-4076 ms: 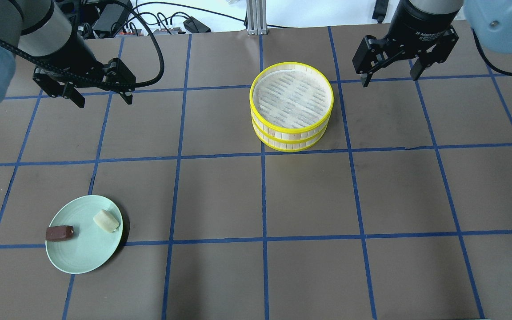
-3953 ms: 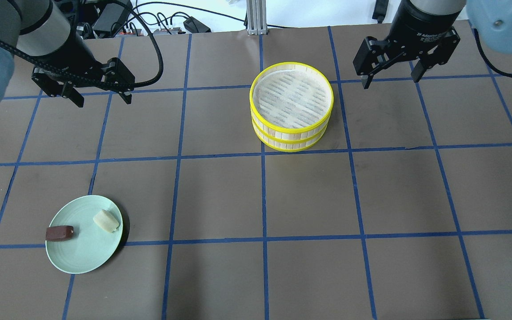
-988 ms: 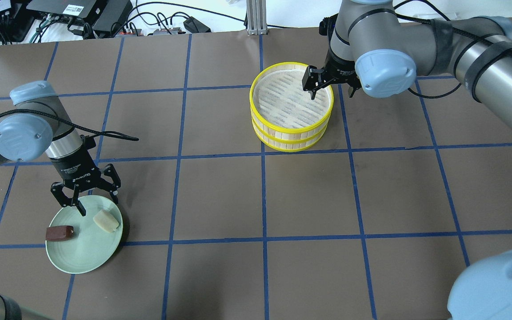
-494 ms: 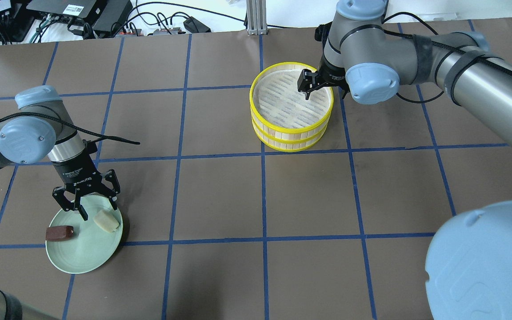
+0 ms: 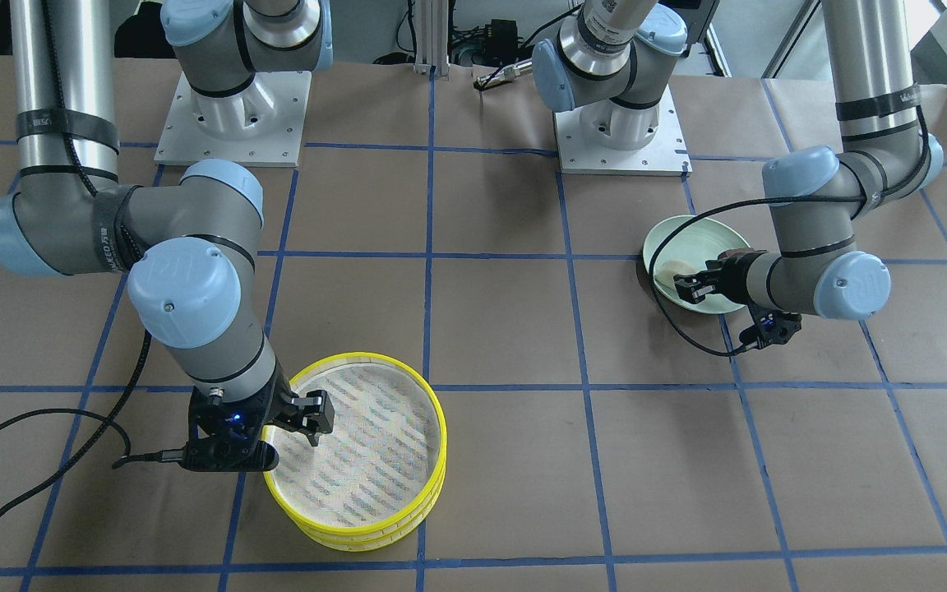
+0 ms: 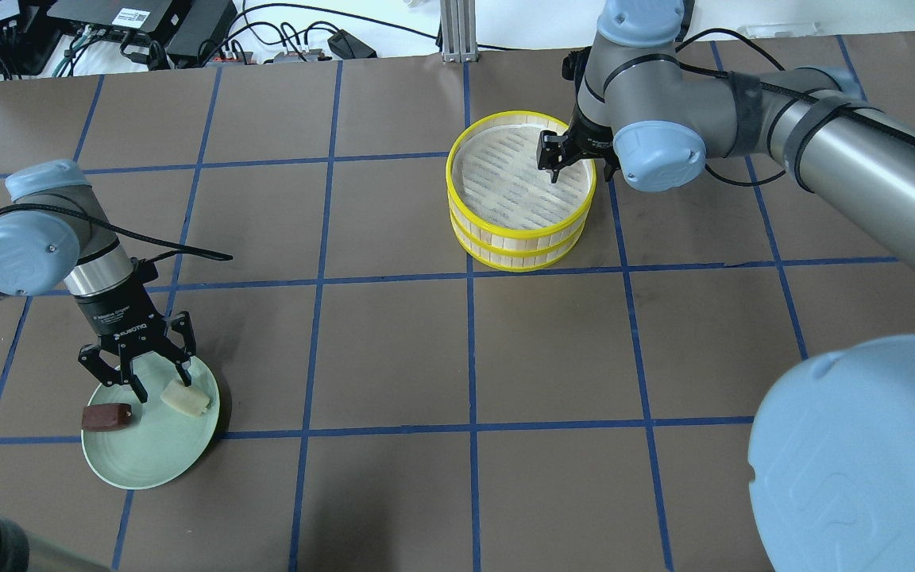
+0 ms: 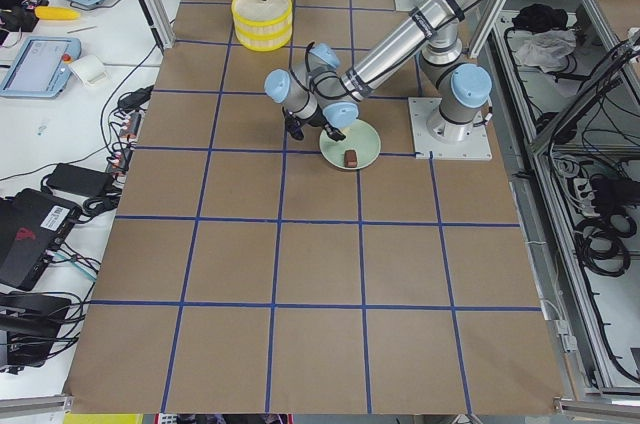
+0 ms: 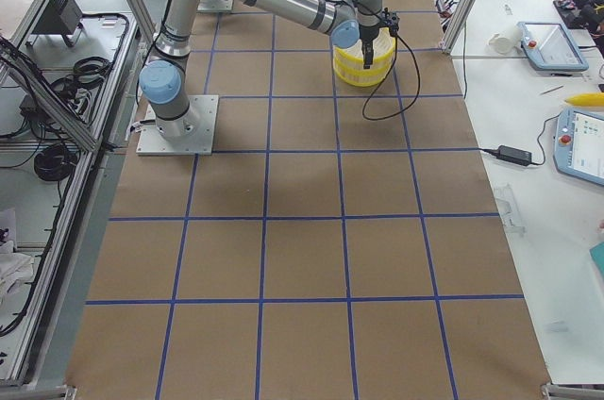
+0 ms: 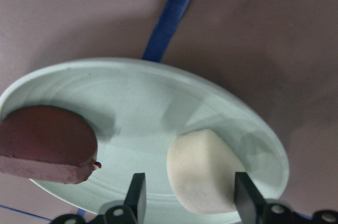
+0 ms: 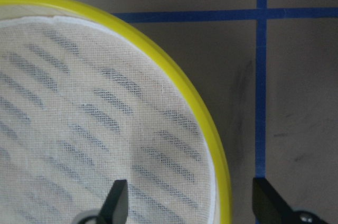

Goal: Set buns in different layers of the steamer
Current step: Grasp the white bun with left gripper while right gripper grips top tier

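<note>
Straddling the white bun [image 6: 186, 396], your left tool [image 6: 164, 388] is spread. Your right tool [image 10: 190, 197], spread, straddles the tray rim [image 10: 210, 142].

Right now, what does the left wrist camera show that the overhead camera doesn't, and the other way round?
Only the left wrist view: that the cream-white bun lies between the left gripper's open fingertips. Only the overhead: the stacked steamer trays, with the right gripper at their top rim. Both: the green plate with the cream-white bun and the dark bun on it.
</note>
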`<state>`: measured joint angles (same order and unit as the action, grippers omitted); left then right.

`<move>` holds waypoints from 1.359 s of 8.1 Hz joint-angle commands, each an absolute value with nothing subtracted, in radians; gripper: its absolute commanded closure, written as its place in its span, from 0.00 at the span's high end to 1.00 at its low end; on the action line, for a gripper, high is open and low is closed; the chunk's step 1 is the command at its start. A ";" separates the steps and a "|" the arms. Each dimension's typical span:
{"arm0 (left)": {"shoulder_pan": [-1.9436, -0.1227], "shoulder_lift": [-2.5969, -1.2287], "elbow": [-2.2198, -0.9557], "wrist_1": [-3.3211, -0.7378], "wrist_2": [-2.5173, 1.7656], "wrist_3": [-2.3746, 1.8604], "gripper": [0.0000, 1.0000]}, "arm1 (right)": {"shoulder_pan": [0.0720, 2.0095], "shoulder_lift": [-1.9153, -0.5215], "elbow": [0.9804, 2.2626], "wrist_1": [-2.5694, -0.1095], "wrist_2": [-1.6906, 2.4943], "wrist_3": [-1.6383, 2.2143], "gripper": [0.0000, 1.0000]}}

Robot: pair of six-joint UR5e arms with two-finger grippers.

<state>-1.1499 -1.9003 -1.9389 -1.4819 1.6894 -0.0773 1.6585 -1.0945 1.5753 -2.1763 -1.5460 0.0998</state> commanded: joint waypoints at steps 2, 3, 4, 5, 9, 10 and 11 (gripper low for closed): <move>-1.111 -1.916 -1.928 -1.491 1.639 -0.052 0.66 | 1.654 -1.085 1.577 -2.178 -1.592 0.092 0.51; -1.111 -1.919 -1.928 -1.491 1.612 -0.052 0.66 | 1.654 -1.085 1.577 -2.178 -1.592 0.091 0.44; -1.111 -1.921 -1.928 -1.491 1.602 -0.054 0.67 | 1.654 -1.088 1.577 -2.171 -1.591 0.092 0.30; -1.112 -1.922 -1.928 -1.491 1.605 -0.054 0.67 | 1.654 -1.091 1.577 -2.169 -1.589 0.094 0.24; -1.111 -1.933 -1.939 -1.493 1.620 -0.055 0.65 | 1.654 -1.104 1.575 -2.137 -1.591 0.107 0.00; -1.111 -1.943 -1.939 -1.491 1.623 -0.055 0.32 | 1.652 -1.112 1.575 -2.135 -1.592 0.104 0.00; -1.111 -1.944 -1.937 -1.493 1.621 -0.060 0.00 | 1.652 -1.121 1.574 -2.134 -1.607 0.100 0.00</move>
